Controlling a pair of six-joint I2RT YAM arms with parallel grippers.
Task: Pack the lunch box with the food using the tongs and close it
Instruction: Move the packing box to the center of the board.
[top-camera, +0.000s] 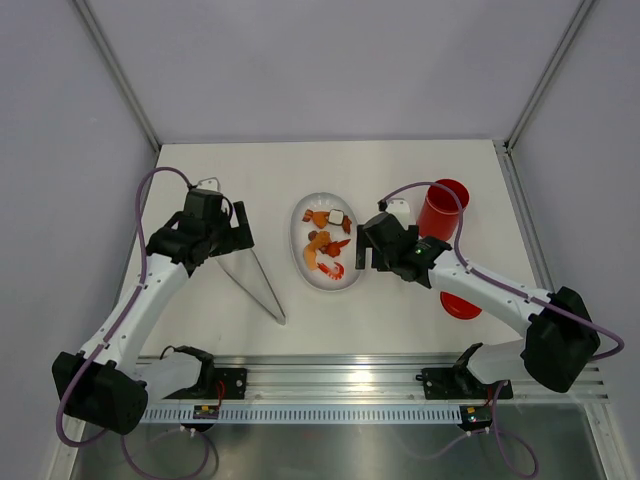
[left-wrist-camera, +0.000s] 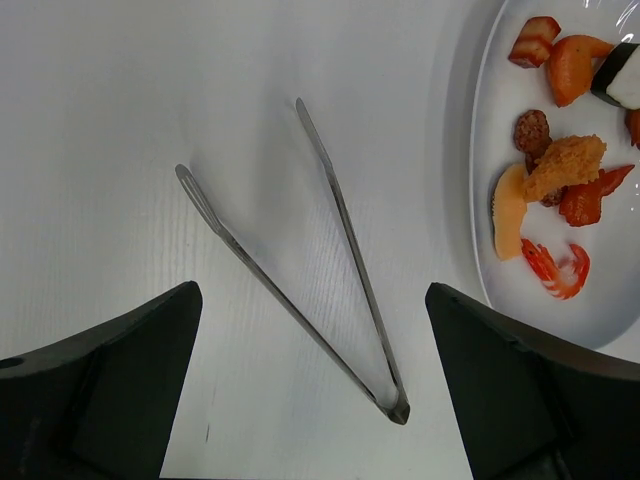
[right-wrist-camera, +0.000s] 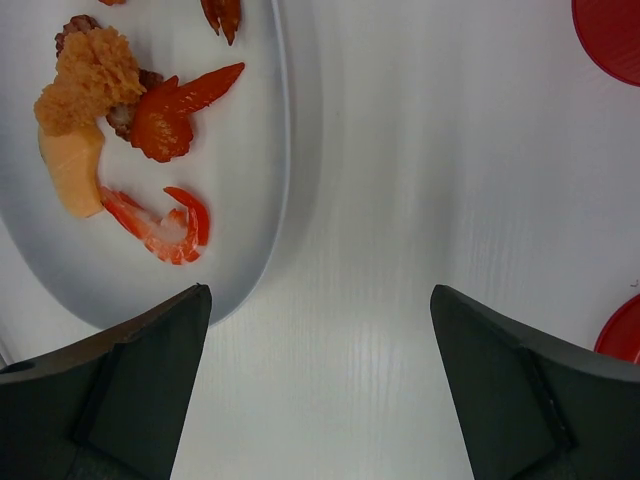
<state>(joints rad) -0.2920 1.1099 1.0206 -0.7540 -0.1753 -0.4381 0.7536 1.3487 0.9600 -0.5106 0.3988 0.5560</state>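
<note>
The silver tongs (top-camera: 256, 281) (left-wrist-camera: 345, 235) lie flat on the table in a V. Their joined end points toward the near edge. My left gripper (top-camera: 236, 238) (left-wrist-camera: 310, 290) hovers open above them, with the joined end between its fingers and not touched. The food (top-camera: 326, 245) (left-wrist-camera: 560, 170) (right-wrist-camera: 100, 90) sits on a white oval plate (top-camera: 298, 235) (left-wrist-camera: 515, 295) (right-wrist-camera: 245, 190). My right gripper (top-camera: 369, 250) (right-wrist-camera: 318, 290) is open and empty over bare table just right of the plate. The red lunch box (top-camera: 443, 208) (right-wrist-camera: 612, 25) stands upright and uncovered. Its flat red lid (top-camera: 460, 304) (right-wrist-camera: 627, 332) lies on the table nearer the front.
Grey walls enclose the table on three sides. A metal rail with the arm bases (top-camera: 330, 385) runs along the near edge. A purple cable (top-camera: 160, 180) loops off the left arm, and another (top-camera: 405, 188) runs from the right wrist toward the lunch box.
</note>
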